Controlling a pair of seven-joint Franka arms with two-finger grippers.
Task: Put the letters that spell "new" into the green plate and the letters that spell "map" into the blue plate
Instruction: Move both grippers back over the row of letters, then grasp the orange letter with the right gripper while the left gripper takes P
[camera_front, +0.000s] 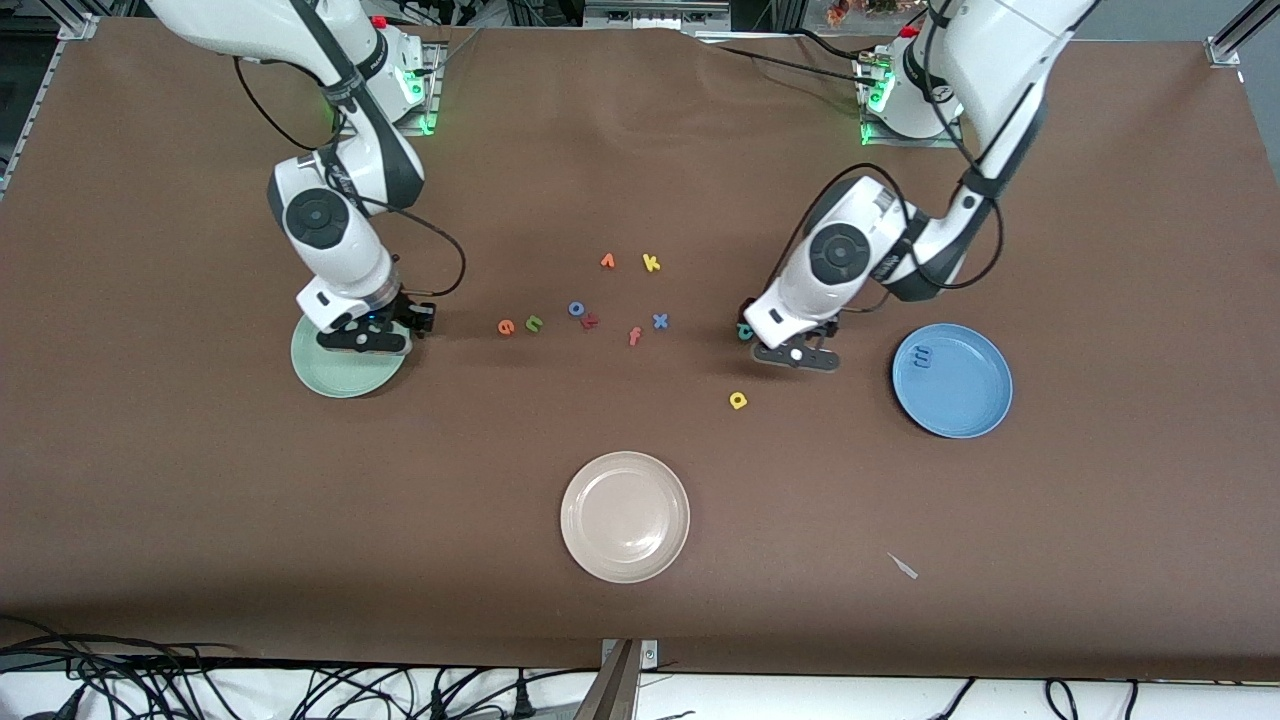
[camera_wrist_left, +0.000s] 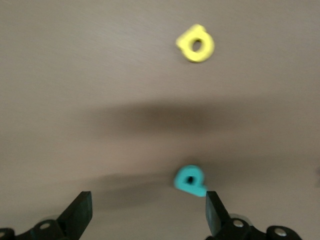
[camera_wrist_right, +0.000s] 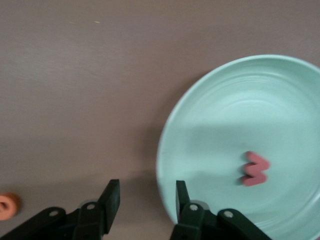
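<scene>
In the green plate (camera_wrist_right: 210, 125) lies the pink w (camera_wrist_right: 255, 168), the right end effector (camera_front: 362, 338) above its rim, fingers partly spread and empty. The left end effector (camera_wrist_left: 147, 212) hangs wide open over the teal p (camera_wrist_left: 190, 180), the yellow a (camera_front: 738, 400) nearby on the tabletop (camera_front: 200, 500); the blue m (camera_front: 923, 356) sits in the blue plate (camera_front: 965, 400), and a cream plate (camera_front: 625, 516) lies nearer the camera.

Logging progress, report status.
Left gripper open over teal p. Right gripper open, empty, at green plate rim; w in plate. Nothing blocking.

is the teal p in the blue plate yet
No, the teal p lies on the bare table between the open left gripper's fingers, with only the m in the blue plate.
</scene>
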